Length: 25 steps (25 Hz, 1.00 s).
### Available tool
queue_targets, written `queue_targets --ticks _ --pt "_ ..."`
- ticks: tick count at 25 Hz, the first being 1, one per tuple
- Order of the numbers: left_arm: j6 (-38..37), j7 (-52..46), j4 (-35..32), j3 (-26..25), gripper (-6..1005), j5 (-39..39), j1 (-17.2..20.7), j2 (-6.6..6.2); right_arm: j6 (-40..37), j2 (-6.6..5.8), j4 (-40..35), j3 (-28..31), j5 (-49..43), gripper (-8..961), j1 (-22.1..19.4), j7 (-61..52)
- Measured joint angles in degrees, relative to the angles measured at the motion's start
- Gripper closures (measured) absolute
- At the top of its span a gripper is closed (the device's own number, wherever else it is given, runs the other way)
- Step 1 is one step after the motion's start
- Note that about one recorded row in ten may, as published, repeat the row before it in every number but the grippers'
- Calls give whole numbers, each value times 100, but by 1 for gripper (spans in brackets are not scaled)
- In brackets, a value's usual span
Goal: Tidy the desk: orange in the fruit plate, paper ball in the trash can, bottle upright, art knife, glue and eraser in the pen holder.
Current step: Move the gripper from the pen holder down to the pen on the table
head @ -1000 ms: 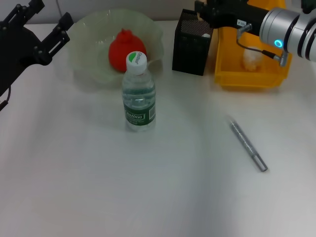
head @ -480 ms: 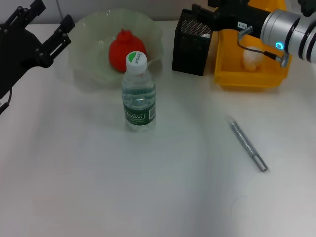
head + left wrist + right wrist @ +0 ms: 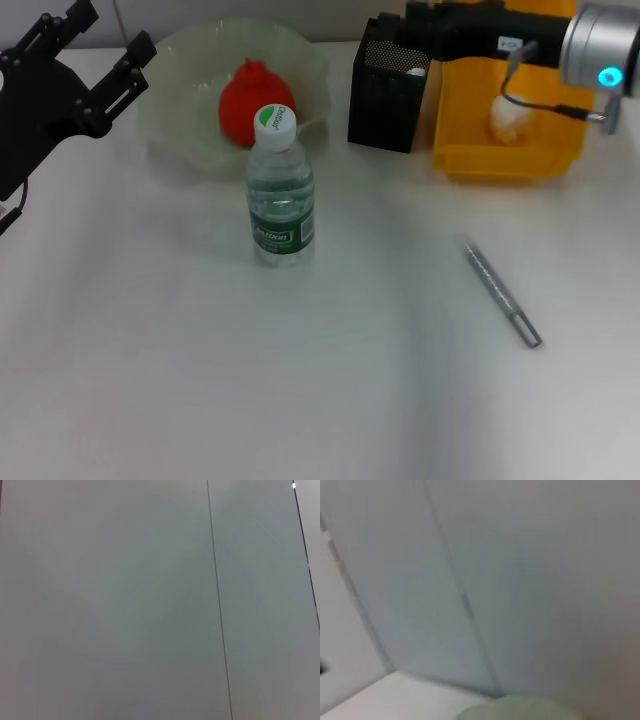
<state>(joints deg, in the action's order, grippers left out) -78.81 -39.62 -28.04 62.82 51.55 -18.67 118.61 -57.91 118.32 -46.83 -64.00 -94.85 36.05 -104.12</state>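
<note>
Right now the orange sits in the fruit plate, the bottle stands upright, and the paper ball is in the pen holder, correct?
Not quite. The head view shows the paper ball in the trash can, not the pen holder. The orange is in the fruit plate; the bottle stands upright.

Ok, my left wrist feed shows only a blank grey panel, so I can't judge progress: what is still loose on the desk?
Observer: Only a silver pen-like stick lies loose on the desk, on the robot's right.
Operator: Anything tipped over?
Observer: No. The bottle stands upright in front of the fruit plate, which holds the orange.
Operator: Where are the arms?
Observer: The right gripper reaches above the pen holder, next to the trash can holding the paper ball. The left gripper hangs open left of the plate.
</note>
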Motion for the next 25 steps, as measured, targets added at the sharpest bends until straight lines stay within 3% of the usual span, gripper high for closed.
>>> queue_targets --ticks 2,5,6,10,16,21,25 --pt "9 -6 0 2 281 3 -3 0 -567 -2 -839 -8 -956 447 -110 -1192" --pt "42 -17 0 2 281 4 -11 -13 -1710 -63 -1491 228 -2224 449 75 -2957" --pt "58 -21 0 2 281 4 -13 -17 -2404 -142 -1580 312 -2946 449 370 -3765" --pt "187 -129 -30 -1 281 13 -21 -49 -3031 -207 -1397 300 -3918 448 796 -4464" --pt "284 -165 -15 -46 281 14 -23 -66 -2995 -72 -722 260 -5700 448 1428 -5144" --pt "350 -135 -5 -69 281 14 -12 -67 -2540 59 207 220 -6147 449 1905 -5195" --pt "356 -118 -2 -94 280 13 -22 -66 -2224 87 743 115 -6310 448 2148 -5260"
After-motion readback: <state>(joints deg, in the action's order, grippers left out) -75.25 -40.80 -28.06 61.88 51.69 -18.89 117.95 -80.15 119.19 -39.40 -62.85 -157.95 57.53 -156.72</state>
